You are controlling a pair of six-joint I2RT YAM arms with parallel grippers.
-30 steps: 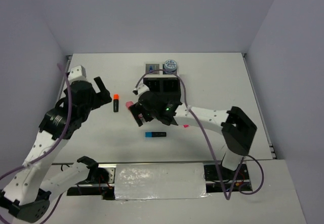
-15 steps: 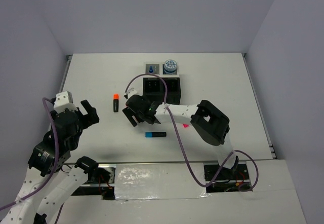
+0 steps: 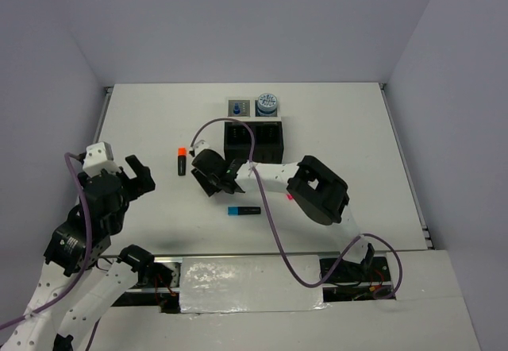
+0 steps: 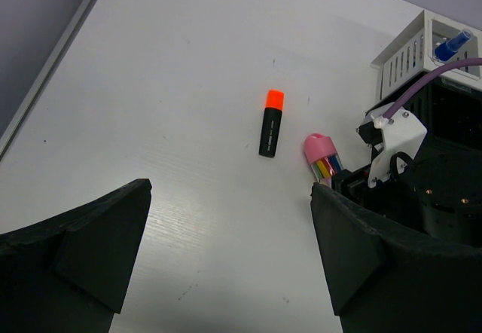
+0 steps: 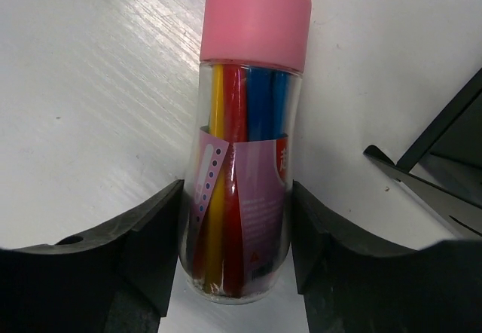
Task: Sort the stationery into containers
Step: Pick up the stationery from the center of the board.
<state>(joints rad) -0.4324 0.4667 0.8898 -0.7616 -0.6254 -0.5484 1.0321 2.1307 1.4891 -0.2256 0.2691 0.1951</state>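
Note:
The pink multicoloured marker [image 5: 245,145] lies on the white table, pink cap pointing away, and my right gripper [image 5: 237,197] is shut on its clear barrel, both pads touching its sides. From above, the right gripper [image 3: 208,175] sits just left of the black box [image 3: 254,123]. From the left wrist, the marker [image 4: 322,154] pokes out of those fingers. An orange-capped highlighter [image 3: 182,160] [image 4: 271,122] lies left of it, and a blue-capped one [image 3: 243,210] lies nearer the arms. My left gripper [image 3: 141,172] [image 4: 230,197] hangs open at the far left, holding nothing.
Two light grey trays stand behind the black box: the left one [image 3: 230,102] [image 4: 410,54] holds a small blue item, the right one [image 3: 277,113] a blue-white patterned roll [image 3: 267,102]. A bit of pink-red [image 3: 291,197] shows beside the right arm. A purple cable loops over the box.
My right gripper dropped over the pink marker and closed on it. The left arm pulled back from near the orange highlighter to the near left, still open.

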